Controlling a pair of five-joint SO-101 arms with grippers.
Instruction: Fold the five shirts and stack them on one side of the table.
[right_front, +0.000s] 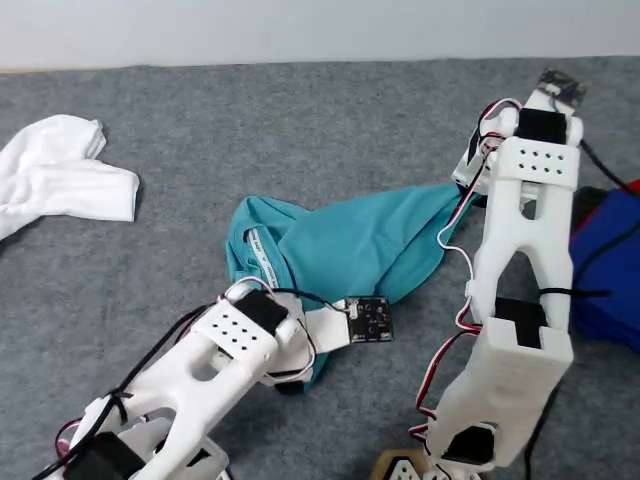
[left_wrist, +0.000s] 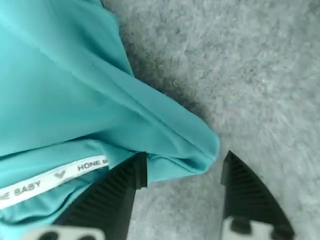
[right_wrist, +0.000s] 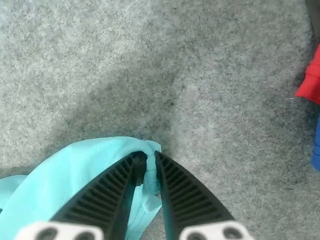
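One teal shirt (right_front: 345, 245) lies crumpled at the centre of the grey table (right_front: 300, 120). The right wrist view shows the right gripper (right_wrist: 149, 175) clamped on the shirt's two-o'clock corner. The left wrist view shows the left gripper (left_wrist: 186, 165) spread wide about a fold near the collar label, at seven o'clock. The high view adds a white shirt (right_front: 60, 180) at ten o'clock and a blue shirt (right_front: 605, 270) at three.

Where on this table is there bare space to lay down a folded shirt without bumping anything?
Bare grey table lies between the white shirt and the teal shirt, and along the far edge behind both. The right side is crowded: the right gripper pinches the teal shirt's corner beside the blue shirt. The left gripper straddles its near fold, open.
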